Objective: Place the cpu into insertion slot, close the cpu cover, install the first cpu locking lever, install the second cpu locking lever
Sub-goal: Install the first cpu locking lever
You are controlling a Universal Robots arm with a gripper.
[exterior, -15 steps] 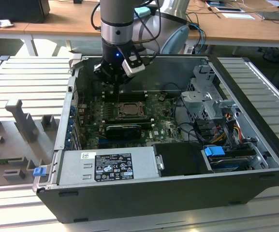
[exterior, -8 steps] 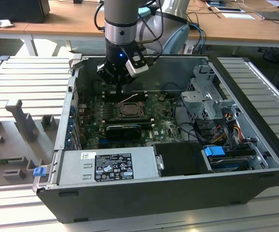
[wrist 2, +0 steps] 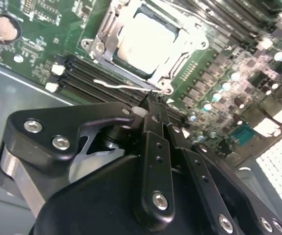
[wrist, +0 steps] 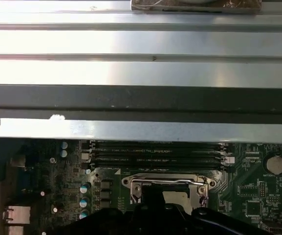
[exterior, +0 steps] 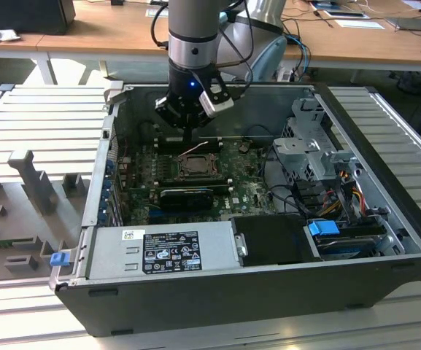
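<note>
Second wrist view: my gripper (wrist 2: 153,99) was clenched mid-frame, tips at the locking lever (wrist 2: 121,85), presumably to press it down.

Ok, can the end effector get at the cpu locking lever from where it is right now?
Probably yes. The end effector sits right at the end of the locking lever beside the cpu cover, and nothing stands between them.

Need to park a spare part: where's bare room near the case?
Bare: ribbed tabletop at the exterior view's left of the case, past the grey fixtures, and the strip at its right. Crowded: inside, around gripper, drive cage, cables.
</note>
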